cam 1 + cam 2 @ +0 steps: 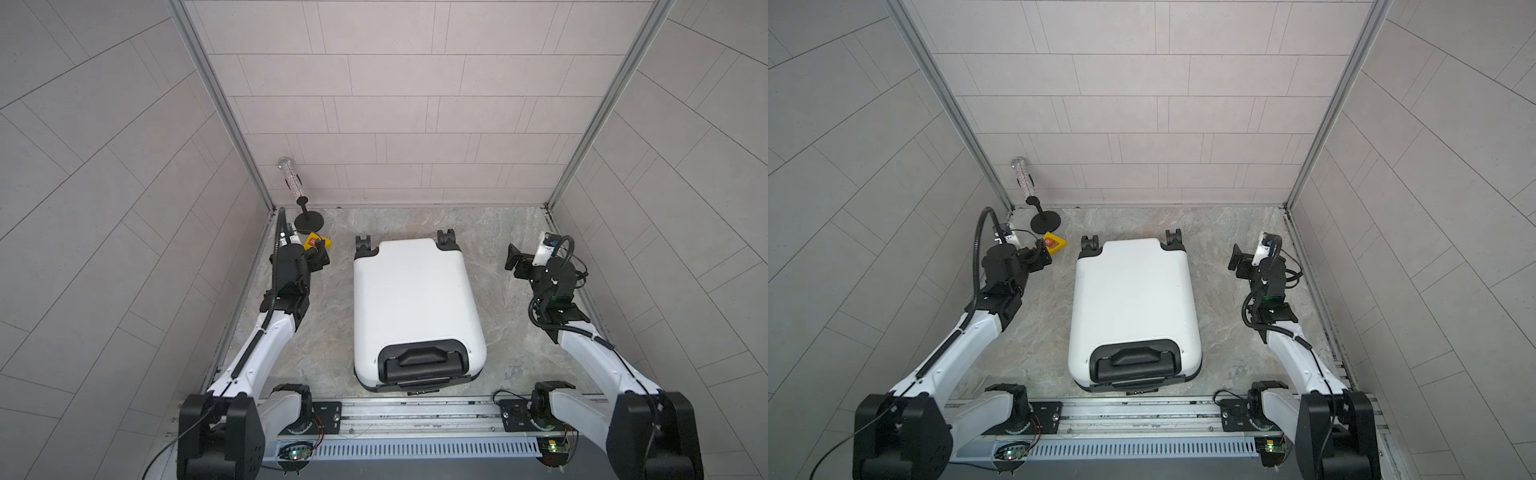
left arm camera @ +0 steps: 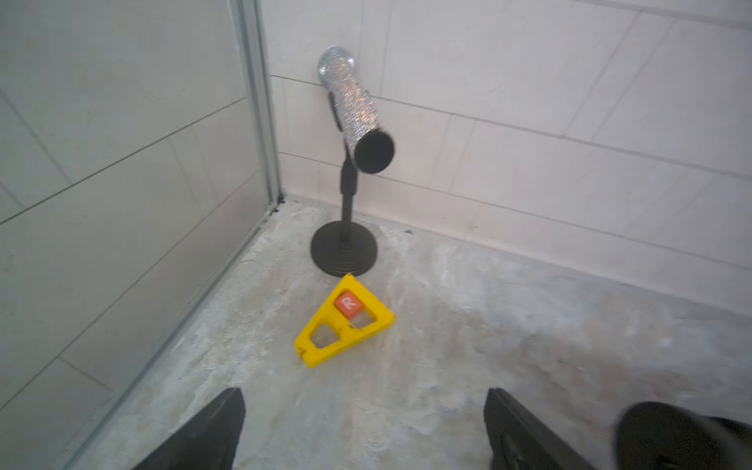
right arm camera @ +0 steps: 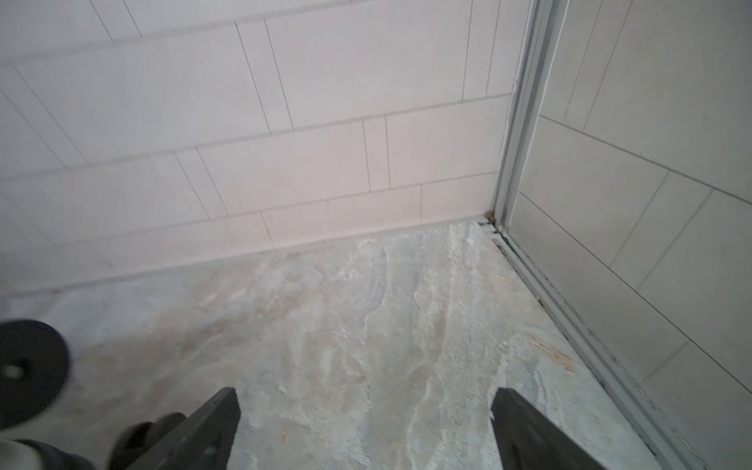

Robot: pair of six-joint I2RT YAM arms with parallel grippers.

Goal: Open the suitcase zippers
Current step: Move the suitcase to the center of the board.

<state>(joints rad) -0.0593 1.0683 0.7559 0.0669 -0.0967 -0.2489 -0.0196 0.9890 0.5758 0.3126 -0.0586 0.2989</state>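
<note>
The suitcase (image 1: 415, 299) lies flat in the middle of the floor (image 1: 324, 332), white side up. Its two far wheels (image 1: 363, 242) point at the back wall (image 1: 395, 124). Its black handle panel (image 1: 422, 361) is at the near end, close to the rail (image 1: 415, 409) the arms sit on. It looks shut. The zippers run round the rim, but from above they are too thin to pick out.

The left gripper (image 1: 322, 253) hangs near the far left corner of the suitcase, beside one of the wheels and not touching it. Its fingers (image 2: 211, 431) are wide apart with only floor between them, so it holds nothing. The right gripper (image 1: 512, 259) hangs out to the right of the suitcase's far end, with bare floor between the two. Its fingers (image 3: 529, 435) are wide apart too and hold nothing.

A yellow piece (image 2: 344, 321) lies on the floor just in front of the left gripper. An orange block (image 2: 348, 304) with a white R sits in one of its holes. Behind it, in the far left corner, a shiny mic (image 2: 352, 101) sits tilted on a black stand (image 2: 344, 252). The yellow piece almost touches the foot of the stand. Both are to the left of the suitcase and apart from it.
</note>
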